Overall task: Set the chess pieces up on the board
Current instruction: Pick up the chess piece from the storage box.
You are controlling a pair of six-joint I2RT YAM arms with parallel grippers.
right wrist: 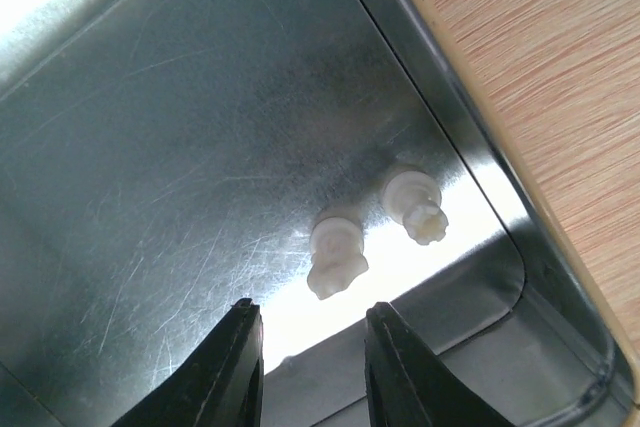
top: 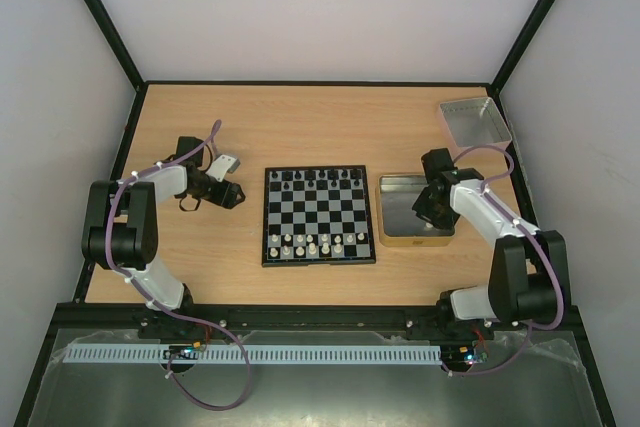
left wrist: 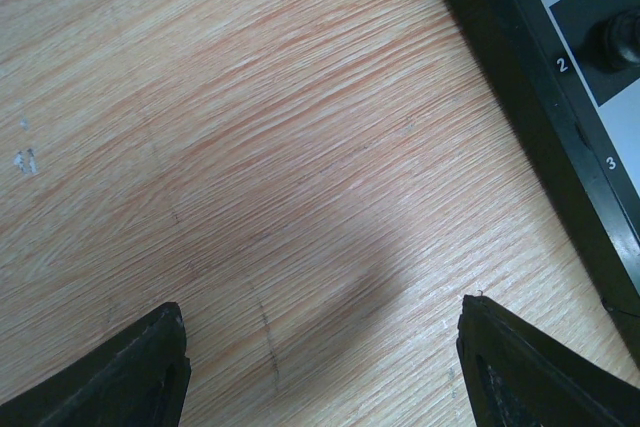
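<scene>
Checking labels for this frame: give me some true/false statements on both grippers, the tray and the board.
1. Two loose white pieces lie in the metal tray. True.
2. The right gripper holds one of them. False: its jaws stand apart with nothing between them, and both pieces lie just beyond the fingertips.
3. The left gripper is open over the bare wooden table beside the board. True.
4. The board carries only black pieces. False: black pieces line its far rows, white pieces its near rows.
5. The tray sits left of the board. False: it sits to its right.
</scene>
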